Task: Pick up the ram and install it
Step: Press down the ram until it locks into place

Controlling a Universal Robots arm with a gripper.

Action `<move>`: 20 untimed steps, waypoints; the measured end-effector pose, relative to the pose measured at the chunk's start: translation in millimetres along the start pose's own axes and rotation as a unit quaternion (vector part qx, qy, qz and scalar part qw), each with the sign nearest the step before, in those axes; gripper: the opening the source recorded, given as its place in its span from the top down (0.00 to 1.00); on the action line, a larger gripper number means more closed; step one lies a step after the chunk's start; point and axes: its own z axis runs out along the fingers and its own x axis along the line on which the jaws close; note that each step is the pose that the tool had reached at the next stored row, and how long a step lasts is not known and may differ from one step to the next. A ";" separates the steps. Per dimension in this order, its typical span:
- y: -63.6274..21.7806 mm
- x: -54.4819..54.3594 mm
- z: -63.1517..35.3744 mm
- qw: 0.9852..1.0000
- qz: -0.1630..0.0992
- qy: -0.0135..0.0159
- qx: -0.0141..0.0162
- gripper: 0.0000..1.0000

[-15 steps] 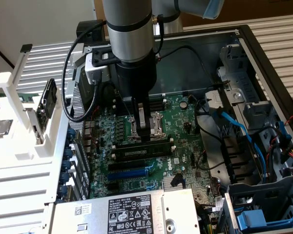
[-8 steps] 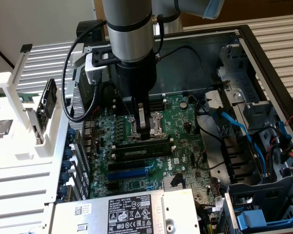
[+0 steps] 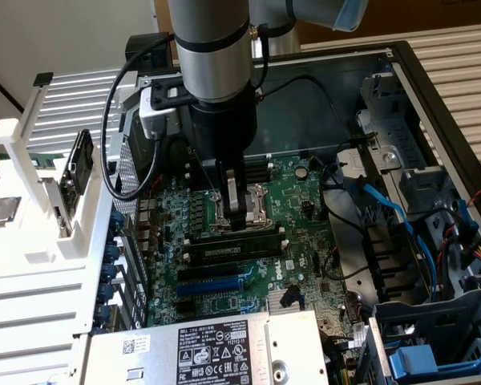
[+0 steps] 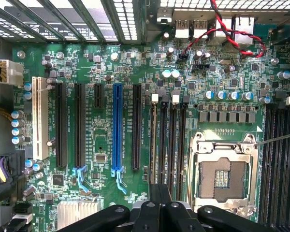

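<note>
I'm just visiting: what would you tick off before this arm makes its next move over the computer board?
1. gripper shut: ok.
2. gripper above the memory slots, next to the processor socket: ok.
3. ram held in the gripper: cannot tell.
4. white slot latches open to take a stick: cannot tell.
5. red-and-black wires well away from the gripper: ok.
</note>
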 end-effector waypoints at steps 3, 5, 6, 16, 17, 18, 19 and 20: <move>1.0 -0.1 1.0 1.000 0.000 0.000 0.000 0.90; 1.2 -0.3 3.2 1.000 0.000 0.000 0.000 0.90; 1.2 -0.3 3.3 1.000 0.000 0.000 0.000 0.90; -6.6 1.5 4.6 1.000 0.000 -0.001 -0.019 0.90; -6.6 1.5 4.9 1.000 0.000 -0.001 -0.021 0.90; -6.7 1.5 5.2 1.000 0.000 -0.001 -0.022 0.90; -6.7 1.5 5.5 1.000 0.000 -0.001 -0.023 0.90; -6.6 1.5 6.2 1.000 0.000 -0.001 -0.025 0.90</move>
